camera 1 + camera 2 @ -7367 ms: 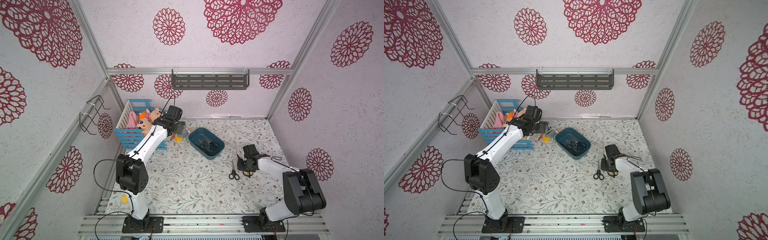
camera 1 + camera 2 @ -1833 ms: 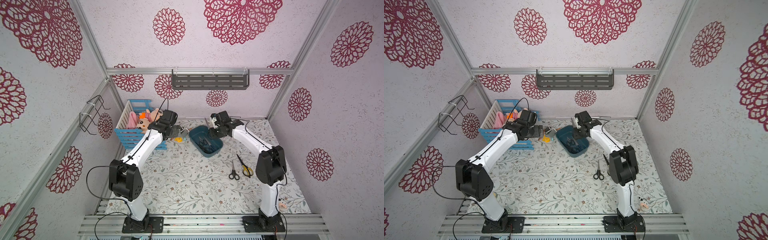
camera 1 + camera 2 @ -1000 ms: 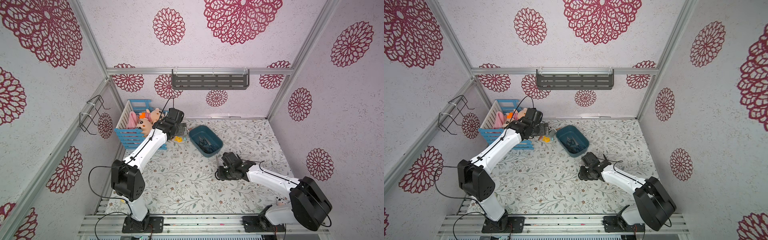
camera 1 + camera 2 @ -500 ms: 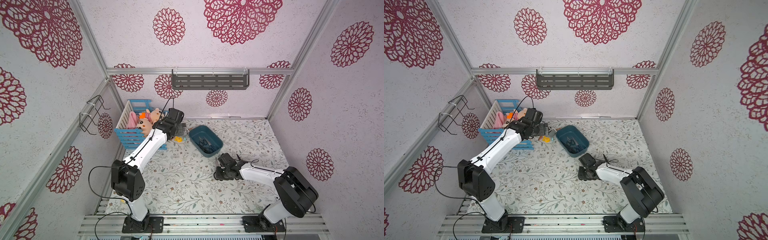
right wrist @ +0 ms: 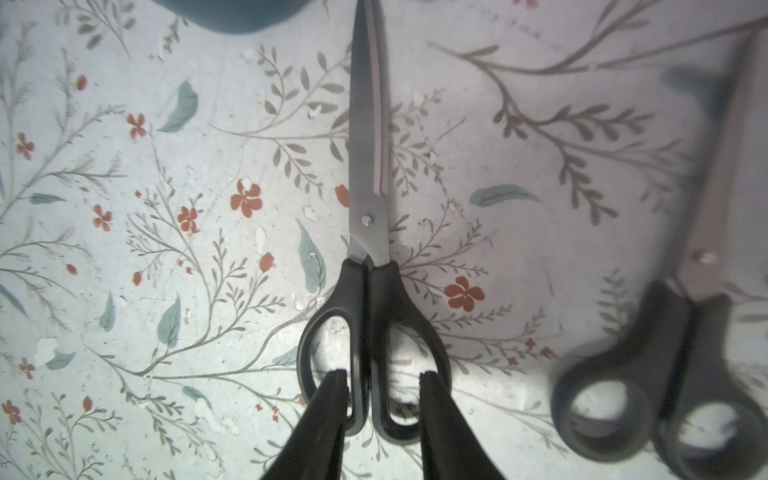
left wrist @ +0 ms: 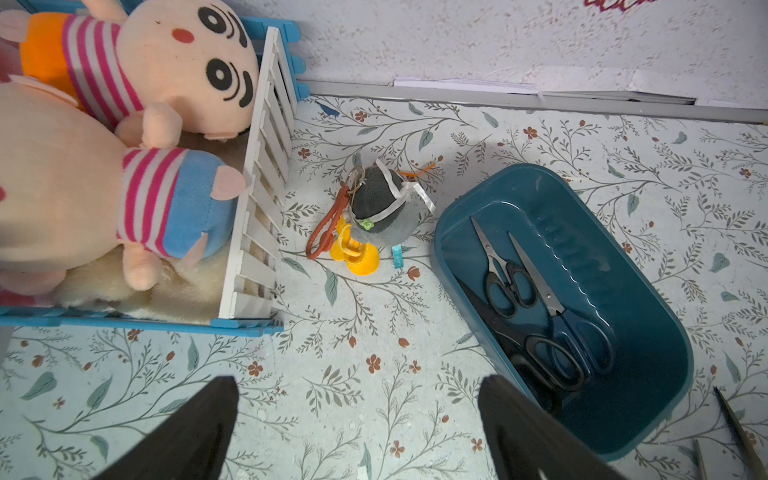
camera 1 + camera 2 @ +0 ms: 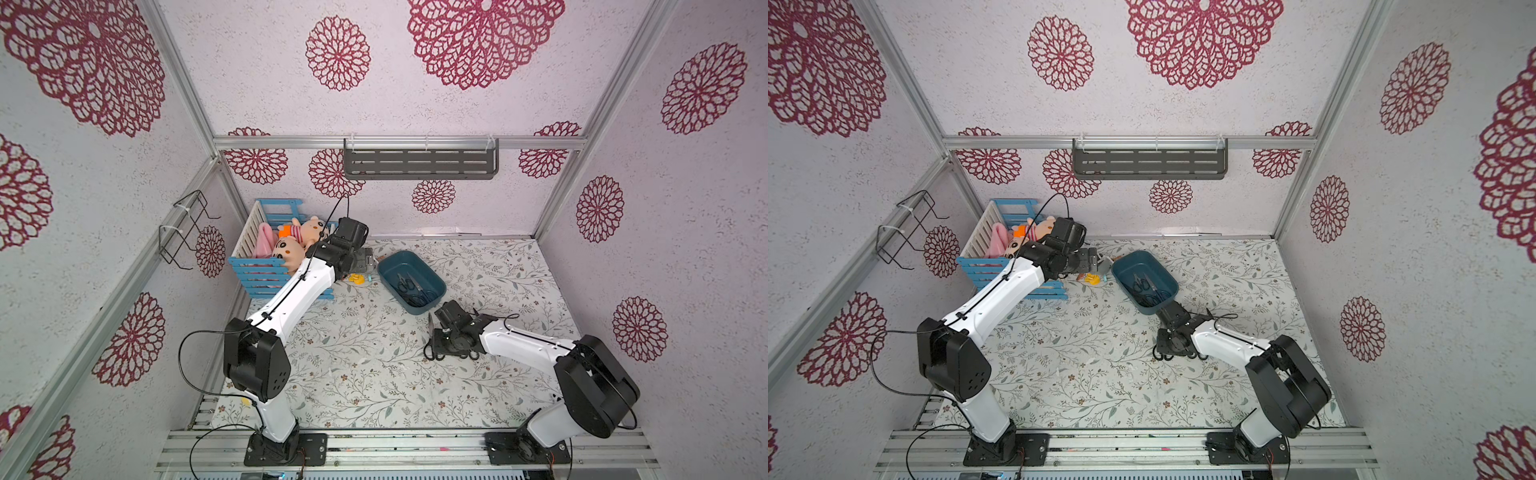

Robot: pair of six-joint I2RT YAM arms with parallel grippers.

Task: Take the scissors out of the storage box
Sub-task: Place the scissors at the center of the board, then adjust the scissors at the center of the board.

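I had the floral table (image 7: 353, 374) with the teal storage box (image 7: 415, 259) near its back and three pairs of scissors (image 6: 505, 282) inside. My left gripper (image 6: 357, 390) hung beside it, jaws wide apart, empty. My right gripper (image 5: 380, 382) stood slightly parted astride the black scissors (image 5: 370, 249), which lay flat outside the box. The small blue tag (image 6: 397, 255) was too small to read.

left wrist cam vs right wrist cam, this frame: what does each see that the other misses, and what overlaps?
Left wrist only: blue-and-white slatted crate of plush toys, grey plush ball keychain, three pairs of scissors inside the dark teal plastic storage box, the open left end effector.
Right wrist only: black-handled steel scissors flat on the table, right end effector fingers straddling the handles; a second black-handled pair, blurred, beside them.
Both: that storage box, only a corner in the right wrist view, and the floral table cover.
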